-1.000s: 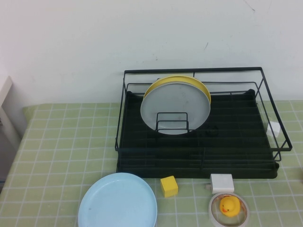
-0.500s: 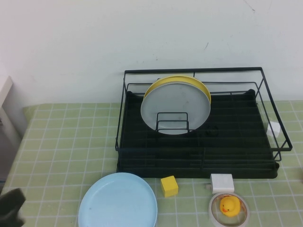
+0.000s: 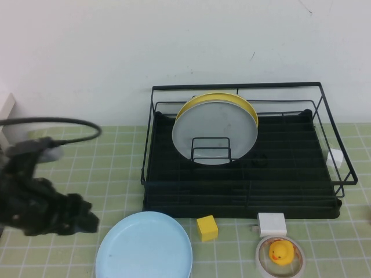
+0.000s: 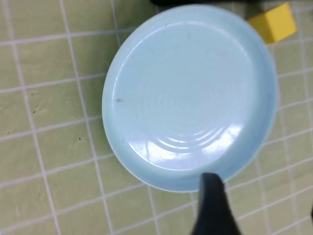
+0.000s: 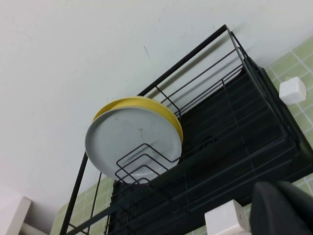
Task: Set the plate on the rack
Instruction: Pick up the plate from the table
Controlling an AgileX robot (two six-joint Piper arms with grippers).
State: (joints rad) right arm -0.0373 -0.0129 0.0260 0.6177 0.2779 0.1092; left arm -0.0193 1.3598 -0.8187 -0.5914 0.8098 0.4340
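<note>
Landmark: rack [image 3: 243, 152]. One blue plate [image 3: 144, 245] lies flat on the table [image 3: 87, 168], in front of the rack's front-left corner, not touching it. One yellow cube [image 3: 207, 227] sits just right of the plate, close to the rack's front edge. One white block [image 3: 272, 224] also in front of the rack, further right; one rubber duck [image 3: 282, 252] sits in a clear dish [image 3: 279, 262] just nearer than that block.

Left gripper [image 3: 81, 215] is left of the rack's front, low over the table, just beside the plate's left rim; fingers about half open, one dark finger [image 4: 211, 208] shows in the wrist view, over the plate's edge. Right gripper [image 5: 281, 208] only shows as a dark tip in its own wrist view, near the rack's front-right; fingers shut on nothing.

Inside the rack: two plates standing upright, one grey-white plate [image 3: 214, 134] in front, one yellow plate [image 3: 215, 100] behind it, both at the wire divider [image 3: 211, 149]. One small white cube [image 3: 335, 157] lies at the rack's right side.
</note>
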